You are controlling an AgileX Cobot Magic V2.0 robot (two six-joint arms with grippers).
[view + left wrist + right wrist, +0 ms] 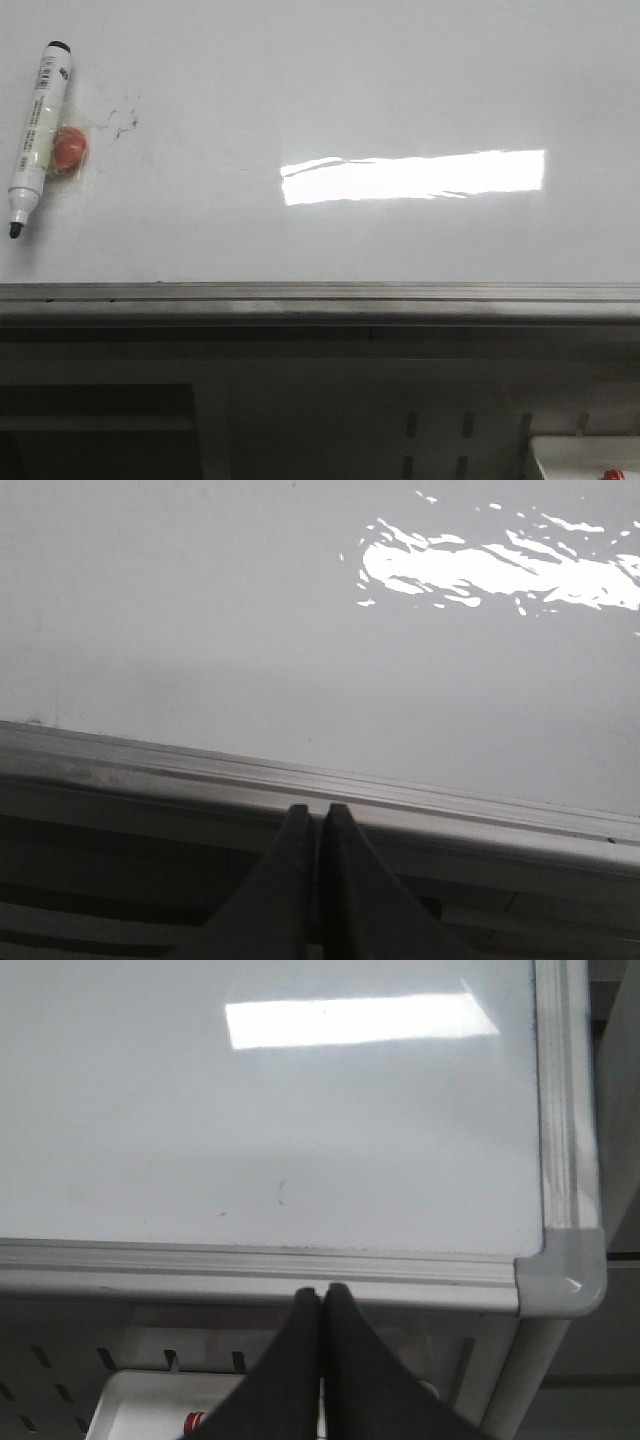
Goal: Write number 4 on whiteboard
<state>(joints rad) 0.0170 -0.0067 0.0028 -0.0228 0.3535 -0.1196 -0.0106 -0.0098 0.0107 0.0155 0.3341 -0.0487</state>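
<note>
The whiteboard (300, 80) is glossy white with a grey metal bottom rail (320, 295) and a bright rectangular reflection. No drawn 4 shows on it, only faint grey smudges (122, 120) at the left. A white marker with a black tip (38, 135) lies on the board at far left, on an orange magnet (70, 150). Neither gripper shows in the front view. My left gripper (313, 810) is shut and empty just below the rail (300, 780). My right gripper (322, 1290) is shut and empty below the rail near the board's right corner (560, 1270).
Below the board is a grey metal frame with slots (440, 425). A white box with a red part (590, 460) sits at the lower right; it also shows in the right wrist view (150, 1405).
</note>
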